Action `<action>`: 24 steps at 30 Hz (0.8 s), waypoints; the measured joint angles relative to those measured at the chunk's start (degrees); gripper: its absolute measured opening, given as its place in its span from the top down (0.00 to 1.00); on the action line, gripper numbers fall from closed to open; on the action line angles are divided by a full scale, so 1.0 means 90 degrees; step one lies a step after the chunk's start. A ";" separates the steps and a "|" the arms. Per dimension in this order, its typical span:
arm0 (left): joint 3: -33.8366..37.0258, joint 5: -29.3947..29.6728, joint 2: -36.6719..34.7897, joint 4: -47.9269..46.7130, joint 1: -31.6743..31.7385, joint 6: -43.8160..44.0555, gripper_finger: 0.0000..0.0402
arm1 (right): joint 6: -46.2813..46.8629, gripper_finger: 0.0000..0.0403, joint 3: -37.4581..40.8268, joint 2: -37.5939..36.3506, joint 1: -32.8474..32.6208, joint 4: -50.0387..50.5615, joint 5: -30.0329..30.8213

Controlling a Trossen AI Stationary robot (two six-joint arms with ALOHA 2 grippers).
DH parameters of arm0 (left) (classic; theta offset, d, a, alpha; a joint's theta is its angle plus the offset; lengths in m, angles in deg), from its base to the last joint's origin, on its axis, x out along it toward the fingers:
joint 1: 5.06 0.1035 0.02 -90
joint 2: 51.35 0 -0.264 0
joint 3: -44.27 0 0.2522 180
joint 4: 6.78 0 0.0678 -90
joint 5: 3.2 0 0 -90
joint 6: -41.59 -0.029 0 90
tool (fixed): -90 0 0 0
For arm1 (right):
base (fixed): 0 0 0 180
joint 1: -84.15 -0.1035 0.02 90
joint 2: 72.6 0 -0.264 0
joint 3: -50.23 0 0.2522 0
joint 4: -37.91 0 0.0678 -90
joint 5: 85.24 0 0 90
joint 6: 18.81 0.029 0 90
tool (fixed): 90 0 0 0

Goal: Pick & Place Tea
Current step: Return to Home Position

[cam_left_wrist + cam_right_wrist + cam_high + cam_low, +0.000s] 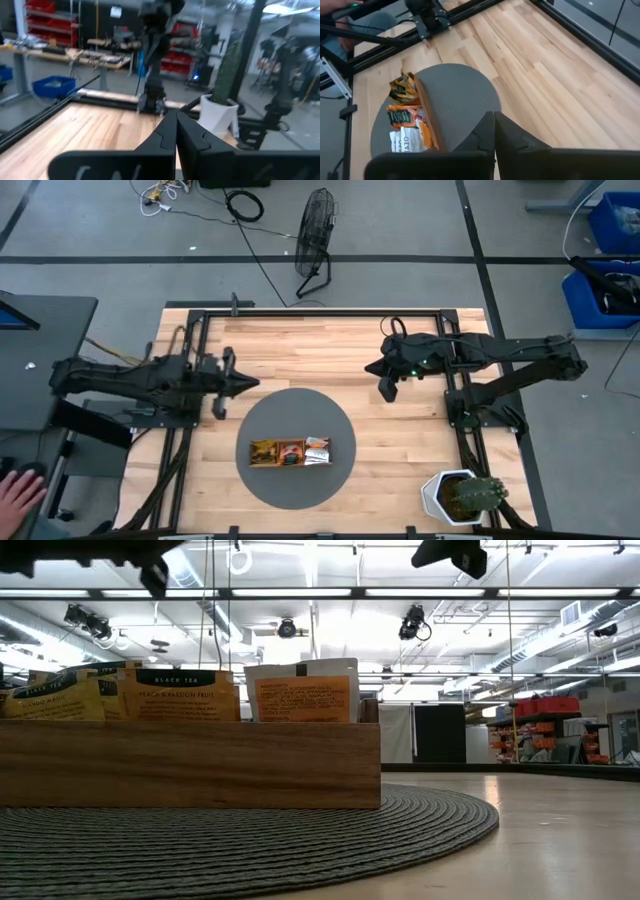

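A pale wooden tabletop (300, 350) in a black frame sits on a grey floor. On that floor beyond the far edge are a wire fan (316, 225) and loose cables (243, 204), with blue bins (598, 302) off to the right. A round grey woven mat (300, 415) covers the middle of the tabletop, and a long wooden tray (290, 466) lies on it toward the near side.

The tea (290, 451) stands upright in the tray's sections: yellow sachets on the left, orange in the middle, white on the right. In the low view they rise above the tray's front wall (190, 765), and one yellow packet (180, 695) reads as black tea.

The left claw (250, 383) hangs over bare planks just left of the mat's far side. Its fingers are pressed together and it holds nothing. The right claw (386, 390) hangs over the planks to the right of the mat, also closed and empty. Both are well apart from the tray.

A cactus in a white pot (462, 495) stands at the near right corner, near the mat's edge but clear of the tray. A person's hand (18, 492) shows off the tabletop at the near left.
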 joint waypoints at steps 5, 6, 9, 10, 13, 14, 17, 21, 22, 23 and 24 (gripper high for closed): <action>0.0347 -0.0326 -0.1041 -0.0008 0.0130 0.0005 0.99 | 0.0468 0.99 0.0135 -0.0002 0.0048 -0.0007 0.0001; 0.0401 -0.0419 -0.1210 0.0012 0.0157 0.0005 0.99 | 0.0585 0.99 0.0182 -0.0002 0.0048 -0.0007 0.0000; 0.0632 -0.0660 -0.1700 -0.0009 0.0241 0.0076 0.99 | 0.0766 0.99 0.0271 -0.0002 0.0051 0.0041 -0.0097; 0.0703 -0.0788 -0.1832 -0.0023 0.0254 0.0107 0.99 | 0.0787 0.99 0.0286 -0.0002 0.0051 0.0069 -0.0175; 0.0936 -0.1054 -0.2207 -0.0100 0.0266 0.0219 0.99 | 0.0899 0.99 0.0290 -0.0002 0.0051 0.0204 -0.0387; 0.1018 -0.1079 -0.2319 -0.0097 0.0264 0.0228 0.99 | 0.0917 0.99 0.0289 -0.0002 0.0051 0.0210 -0.0407; 0.1220 -0.1075 -0.2636 -0.0101 0.0269 0.0197 0.99 | 0.0929 0.98 0.0289 -0.0002 0.0051 0.0236 -0.0407; 0.1455 -0.1112 -0.2983 -0.0102 0.0266 0.0078 0.99 | 0.1113 0.97 0.0292 -0.0002 0.0048 0.0555 -0.0410; 0.1509 -0.1129 -0.3058 -0.0098 0.0266 0.0054 0.99 | 0.1346 0.97 0.0292 -0.0002 0.0048 0.0622 -0.0409; 0.1569 -0.1131 -0.3134 -0.0083 0.0266 0.0042 0.99 | 0.1600 0.97 0.0292 -0.0002 0.0048 0.0710 -0.0401; 0.1627 -0.1131 -0.3217 -0.0097 0.0266 0.0033 0.99 | 0.1795 0.98 0.0292 -0.0002 0.0048 0.0822 -0.0372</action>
